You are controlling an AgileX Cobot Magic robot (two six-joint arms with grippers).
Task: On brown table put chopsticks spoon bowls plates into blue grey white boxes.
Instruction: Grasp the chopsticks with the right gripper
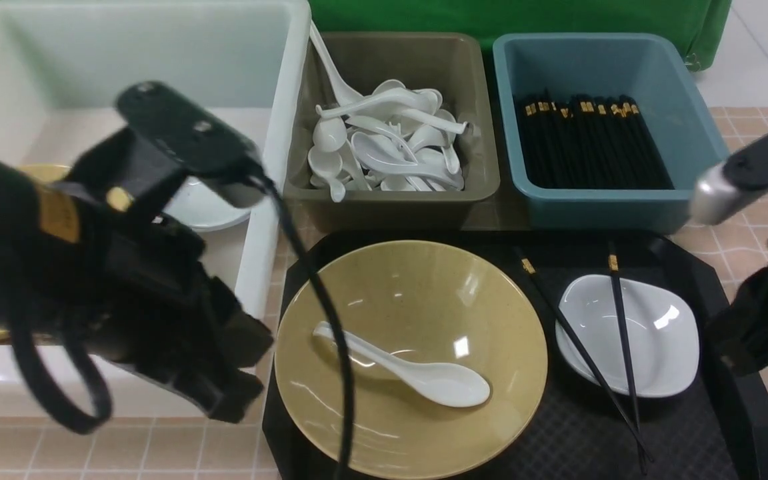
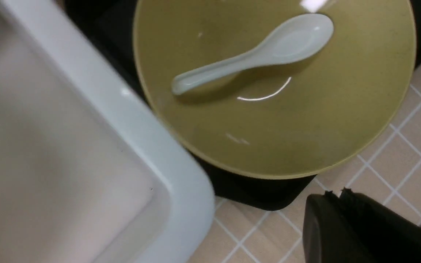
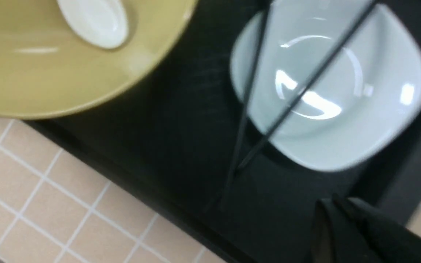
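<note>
While left hand (image 2: pixel 336 199) and right hand (image 3: pixel 333 206) are pinched together, empty, the spoon (image 1: pixel 437 380) lies in the bowl (image 1: pixel 424 287) and chopsticks (image 1: pixel 625 347) cross the plate (image 1: pixel 667 340) on the tray (image 1: pixel 557 427), presumably to be cleared first.

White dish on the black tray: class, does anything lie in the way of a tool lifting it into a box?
Yes. Two black chopsticks lie across the white dish, their ends reaching onto the black tray.

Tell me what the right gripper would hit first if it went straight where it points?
Probably the small glossy white rounded-square dish on the black textured tray; the shut right gripper aims at its near edge. Depth is unclear, so it might touch the tray first.
</note>
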